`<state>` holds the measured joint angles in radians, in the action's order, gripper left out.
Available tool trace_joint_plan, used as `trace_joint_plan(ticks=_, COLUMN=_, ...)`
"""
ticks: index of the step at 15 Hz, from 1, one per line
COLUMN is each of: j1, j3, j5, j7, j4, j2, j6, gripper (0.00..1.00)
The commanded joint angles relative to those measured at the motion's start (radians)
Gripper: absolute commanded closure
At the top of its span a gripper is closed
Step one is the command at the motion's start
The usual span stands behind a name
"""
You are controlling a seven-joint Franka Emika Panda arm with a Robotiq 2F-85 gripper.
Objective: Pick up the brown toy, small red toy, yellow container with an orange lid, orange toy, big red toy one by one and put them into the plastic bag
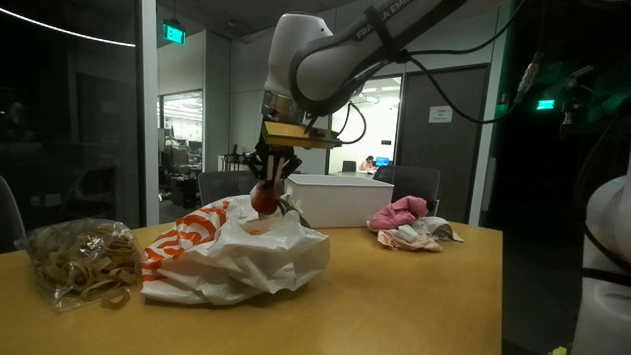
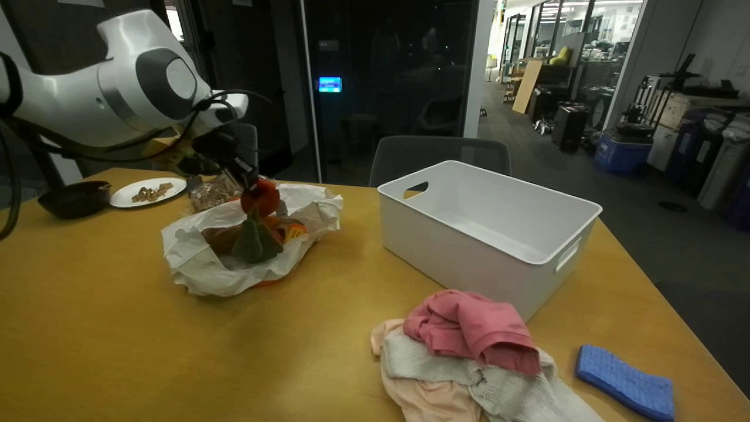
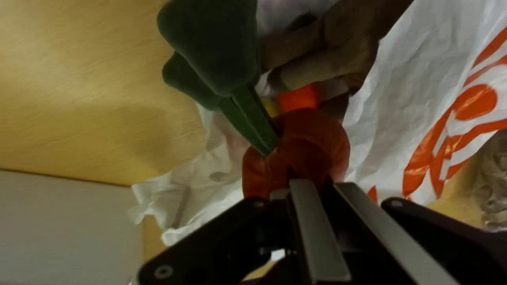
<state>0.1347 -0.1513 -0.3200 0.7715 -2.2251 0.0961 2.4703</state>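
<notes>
Mid-frame, our hand (image 1: 272,181) pinches the round red, green-leafed soft toy (image 1: 264,199) over the open white, orange-printed plastic bag (image 1: 246,261).

The table (image 2: 234,363) bears the plastic bag (image 1: 276,259), clear bag (image 1: 81,261), bin (image 2: 451,249), cloths (image 2: 469,357), plate (image 2: 121,196) and bowl (image 2: 75,202).

In an exterior view, plastic bag (image 2: 202,274) on table (image 2: 322,346), toys (image 2: 218,239) apparently inside; bin (image 2: 451,258) at right, cloths (image 2: 469,331) before bin

The wrist view's edges cut off the plastic bag (image 3: 388,103) and brown toy (image 3: 350,39).
</notes>
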Motion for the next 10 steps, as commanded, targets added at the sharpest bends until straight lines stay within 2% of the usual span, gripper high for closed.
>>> trace_joint_plan(ticks=1, j1=0.019, j3=0.004, j5=0.226, j7=-0.269, j4=0.023, j2=-0.061, j6=-0.002, gripper=0.9)
trace_joint_plan(ticks=4, j1=0.009, j3=0.005, j5=0.308, j7=-0.386, j4=0.043, j2=-0.088, j6=-0.092, gripper=0.9)
trace_joint_plan(ticks=6, j1=0.004, j3=0.009, j5=0.242, j7=-0.386, j4=0.055, j2=-0.101, j6=-0.121, gripper=0.91)
trace_joint_plan(ticks=7, j1=0.003, j3=0.009, j5=0.159, j7=-0.359, j4=0.059, j2=-0.111, j6=-0.103, gripper=0.9)
trace_joint_plan(ticks=10, j1=0.017, j3=-0.002, j5=0.029, j7=-0.379, j4=0.059, j2=-0.117, j6=-0.051, gripper=0.9)
